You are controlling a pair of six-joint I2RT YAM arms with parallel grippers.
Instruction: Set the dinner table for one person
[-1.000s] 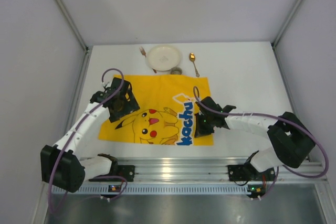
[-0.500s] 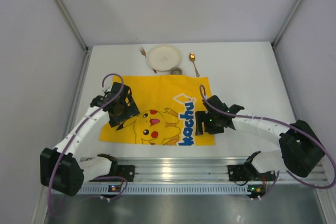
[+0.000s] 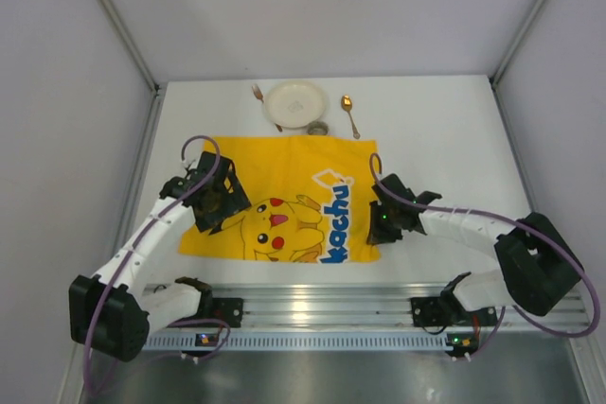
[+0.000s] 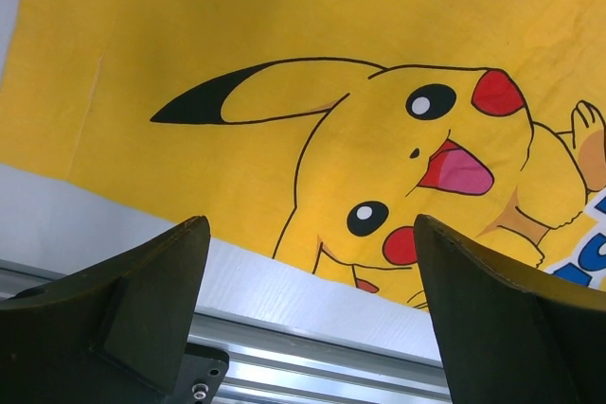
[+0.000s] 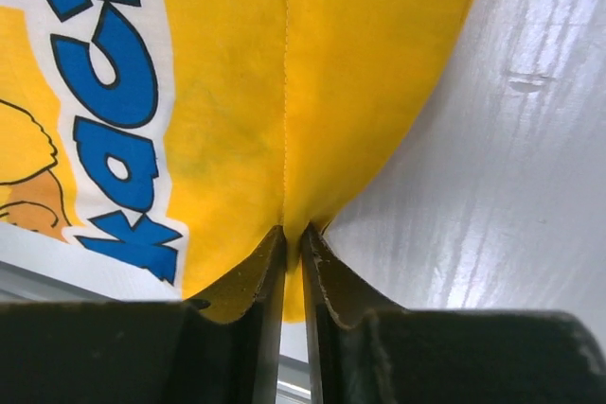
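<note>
A yellow cartoon-printed cloth placemat [image 3: 284,198] lies on the white dinner table [image 3: 445,139]. My right gripper [image 3: 383,227] is shut on the placemat's near right corner, and the cloth [image 5: 284,92] bunches up between the jaws [image 5: 293,238]. My left gripper [image 3: 210,203] hovers open and empty over the placemat's left part [image 4: 284,120], its fingers [image 4: 151,290] wide apart. A white plate [image 3: 295,103], a fork [image 3: 260,99] and a spoon [image 3: 349,113] lie at the table's far edge.
A small grey round object [image 3: 318,127] sits just below the plate, at the placemat's far edge. An aluminium rail [image 3: 312,300] runs along the near edge, also in the left wrist view [image 4: 312,357]. White walls enclose the table on three sides.
My right gripper has moved slightly to the right and gripped the placemat's near right corner. The left gripper has shifted a little nearer, still open.
</note>
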